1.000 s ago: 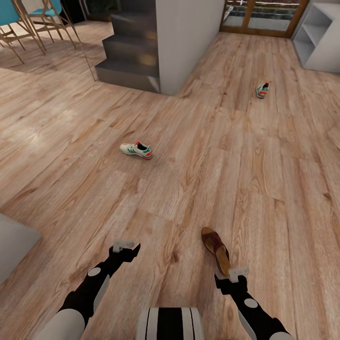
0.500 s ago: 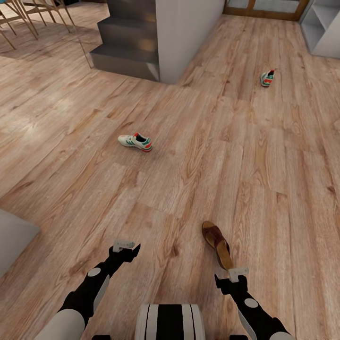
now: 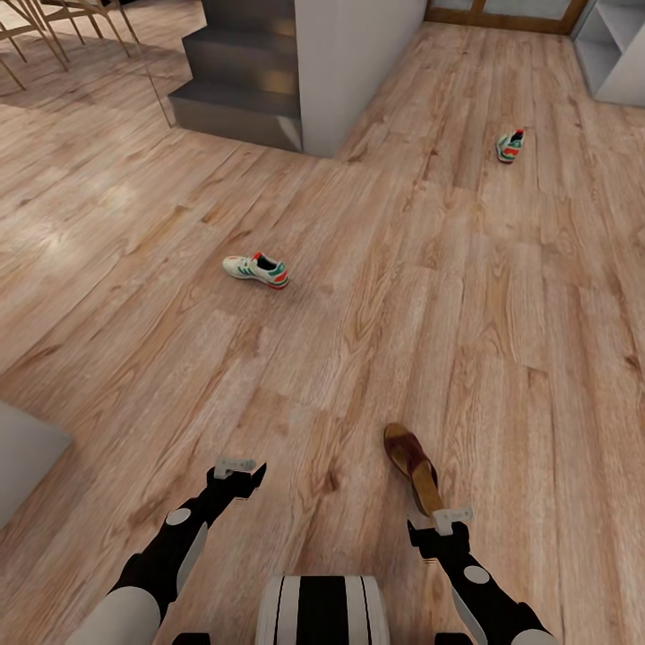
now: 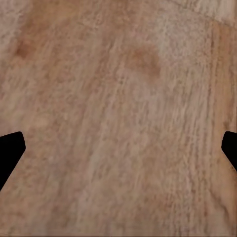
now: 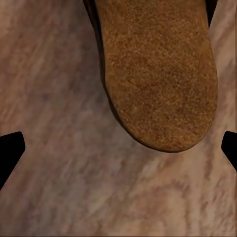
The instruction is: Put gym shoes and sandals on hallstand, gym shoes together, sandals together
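Open room: the corridor floor [image 3: 376,296] lies bare between the near gym shoe [image 3: 257,269] and the far gym shoe [image 3: 511,145], which are well apart.
Edges: grey steps [image 3: 237,98] and a pale wall block [image 3: 354,67] at the far left; a light-grey shelf unit [image 3: 618,49] at the far right corner.
Sandal: one brown sandal [image 3: 412,464] lies on the floor, its heel end just ahead of the right hand [image 3: 451,516].
Right hand: spread wide, holding nothing, above the tan insole [image 5: 158,74].
Left hand [image 3: 236,467]: spread wide, over bare planks [image 4: 118,118].
Surface: light wood-grain planks.
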Motion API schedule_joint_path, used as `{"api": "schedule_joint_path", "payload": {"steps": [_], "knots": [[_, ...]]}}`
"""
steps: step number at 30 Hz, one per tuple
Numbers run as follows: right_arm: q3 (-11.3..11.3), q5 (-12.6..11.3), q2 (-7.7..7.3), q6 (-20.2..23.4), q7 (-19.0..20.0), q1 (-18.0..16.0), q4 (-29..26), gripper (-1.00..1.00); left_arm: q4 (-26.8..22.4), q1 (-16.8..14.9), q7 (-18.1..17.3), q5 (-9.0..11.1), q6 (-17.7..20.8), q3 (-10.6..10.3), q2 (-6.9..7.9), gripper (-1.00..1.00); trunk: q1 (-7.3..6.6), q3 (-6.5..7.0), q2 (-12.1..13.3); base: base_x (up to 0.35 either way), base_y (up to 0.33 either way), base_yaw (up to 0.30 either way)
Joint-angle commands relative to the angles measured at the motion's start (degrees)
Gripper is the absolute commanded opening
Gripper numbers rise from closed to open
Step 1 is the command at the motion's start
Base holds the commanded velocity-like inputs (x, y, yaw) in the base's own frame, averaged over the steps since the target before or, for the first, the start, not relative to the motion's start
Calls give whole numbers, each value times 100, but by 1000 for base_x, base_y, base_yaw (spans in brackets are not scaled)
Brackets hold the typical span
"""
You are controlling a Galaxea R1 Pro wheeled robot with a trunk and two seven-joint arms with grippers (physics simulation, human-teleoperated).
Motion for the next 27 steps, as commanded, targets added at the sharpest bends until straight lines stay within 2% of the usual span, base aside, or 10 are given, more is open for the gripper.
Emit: {"api": "schedule_joint_path", "payload": {"steps": [1, 8, 27], "knots": [[-4, 46, -1, -15, -4, -2, 4, 100, 2, -3, -44, -55, -24, 47, -9, 100, 1, -3, -1, 236, 0, 0], [-4, 46, -1, -15, -2, -2, 3, 100, 2, 3, -47, -54, -44, 48, -6, 100, 1, -4, -1, 143, 0, 0], [-4, 46, 1, -15, -3, -2, 3, 100, 4, 11, -48, -54, -64, 48, -3, 100, 1, -5, -1, 23, 0, 0]]}}
